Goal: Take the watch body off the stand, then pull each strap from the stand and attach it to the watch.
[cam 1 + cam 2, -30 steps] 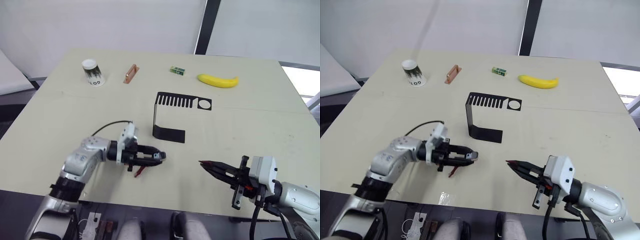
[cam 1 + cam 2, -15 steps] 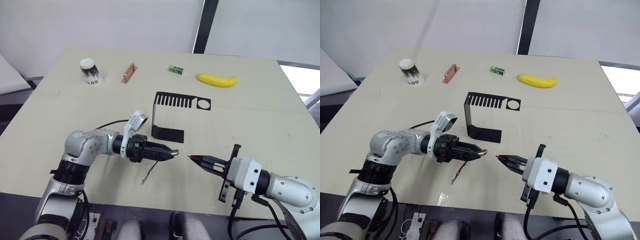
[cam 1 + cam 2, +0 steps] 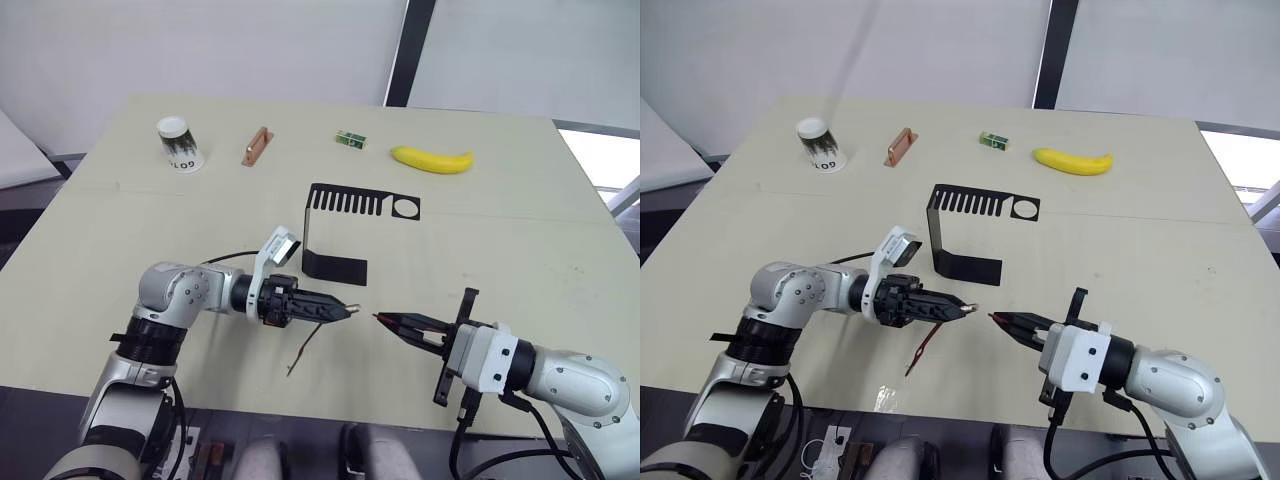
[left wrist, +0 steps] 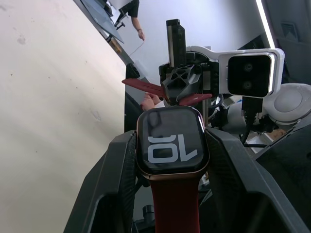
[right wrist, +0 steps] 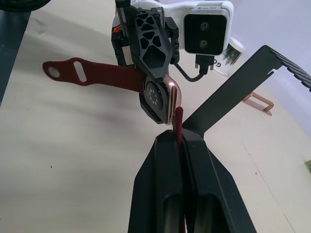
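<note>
My left gripper (image 3: 338, 311) is shut on the watch body (image 4: 172, 143), a dark square case whose screen shows light digits. One dark-red strap (image 3: 923, 350) is attached to it and hangs toward the table. My right gripper (image 3: 393, 322) is shut on the other strap (image 5: 179, 124), held edge-on. That strap's free end sits just short of the watch body (image 5: 163, 102), with a small gap still between them. Behind both grippers the black stand (image 3: 341, 232) sits on the table with nothing on it.
Along the far side of the table (image 3: 520, 240) are a paper cup (image 3: 180, 145), a copper-coloured bar (image 3: 256, 146), a small green block (image 3: 349, 140) and a banana (image 3: 433, 159). The table's front edge runs just below both arms.
Over the last second both arms have come inward from the sides, so the watch body and the held strap now almost meet. The attached strap hangs lower.
</note>
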Robot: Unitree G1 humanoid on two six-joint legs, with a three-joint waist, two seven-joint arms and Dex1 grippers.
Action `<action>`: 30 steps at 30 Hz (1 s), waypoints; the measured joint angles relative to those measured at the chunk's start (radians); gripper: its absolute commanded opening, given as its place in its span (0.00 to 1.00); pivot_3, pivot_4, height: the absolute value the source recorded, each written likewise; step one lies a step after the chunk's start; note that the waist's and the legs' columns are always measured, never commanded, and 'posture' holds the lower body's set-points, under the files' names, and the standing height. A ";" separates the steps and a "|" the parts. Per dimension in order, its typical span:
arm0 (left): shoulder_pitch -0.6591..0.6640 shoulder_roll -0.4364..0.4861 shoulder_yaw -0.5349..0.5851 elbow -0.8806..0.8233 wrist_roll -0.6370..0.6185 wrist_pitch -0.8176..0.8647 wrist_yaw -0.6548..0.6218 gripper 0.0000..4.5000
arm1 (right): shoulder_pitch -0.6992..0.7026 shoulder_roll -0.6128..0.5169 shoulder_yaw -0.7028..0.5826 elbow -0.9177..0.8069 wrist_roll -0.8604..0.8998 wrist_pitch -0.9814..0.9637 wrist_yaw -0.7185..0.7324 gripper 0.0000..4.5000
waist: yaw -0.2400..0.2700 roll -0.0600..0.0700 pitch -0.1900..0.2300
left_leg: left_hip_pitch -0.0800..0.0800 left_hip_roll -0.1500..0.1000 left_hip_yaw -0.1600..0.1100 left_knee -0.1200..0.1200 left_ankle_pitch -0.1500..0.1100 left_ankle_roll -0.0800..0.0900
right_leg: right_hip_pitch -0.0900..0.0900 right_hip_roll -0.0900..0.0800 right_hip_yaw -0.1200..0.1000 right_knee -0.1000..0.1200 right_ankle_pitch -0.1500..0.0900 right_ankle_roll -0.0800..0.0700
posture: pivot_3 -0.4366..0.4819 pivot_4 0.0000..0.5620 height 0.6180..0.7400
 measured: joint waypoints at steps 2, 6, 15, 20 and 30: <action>0.000 0.000 -0.005 0.000 0.001 -0.004 0.000 0.35 | -0.011 0.000 0.005 0.000 0.000 0.000 0.000 0.00 | 0.000 0.000 0.000 | 0.000 0.000 0.000 0.000 0.000 0.000 | 0.000 0.000 0.000 0.000 0.000 0.000 | 0.48 0.27 1.00; 0.002 -0.001 -0.009 0.000 0.002 -0.008 0.001 0.35 | -0.029 0.000 0.033 0.005 -0.008 0.003 0.000 0.00 | 0.000 0.000 0.000 | 0.000 0.000 0.000 0.000 0.000 0.000 | 0.000 0.000 0.000 0.000 0.000 0.000 | 0.48 0.27 1.00; 0.008 -0.011 -0.024 -0.004 0.012 -0.039 0.016 0.35 | -0.044 0.000 0.058 0.046 -0.023 0.003 0.000 0.00 | 0.000 0.000 0.000 | 0.000 0.000 0.000 0.000 0.000 0.000 | 0.000 0.000 0.000 0.000 0.000 0.000 | 0.48 0.27 1.00; 0.015 -0.010 -0.030 -0.004 0.022 -0.048 0.018 0.35 | -0.058 0.001 0.069 0.054 -0.028 0.002 0.000 0.00 | 0.001 0.000 0.000 | 0.000 0.000 0.000 0.000 0.000 0.000 | 0.000 0.000 0.000 0.000 0.000 0.000 | 0.48 0.27 1.00; 0.016 -0.015 -0.031 -0.004 0.028 -0.056 0.033 0.35 | -0.057 0.001 0.073 0.062 -0.028 -0.018 0.000 0.00 | 0.000 0.000 0.000 | 0.000 0.000 0.000 0.000 0.000 0.000 | 0.000 0.000 0.000 0.000 0.000 0.000 | 0.48 0.27 1.00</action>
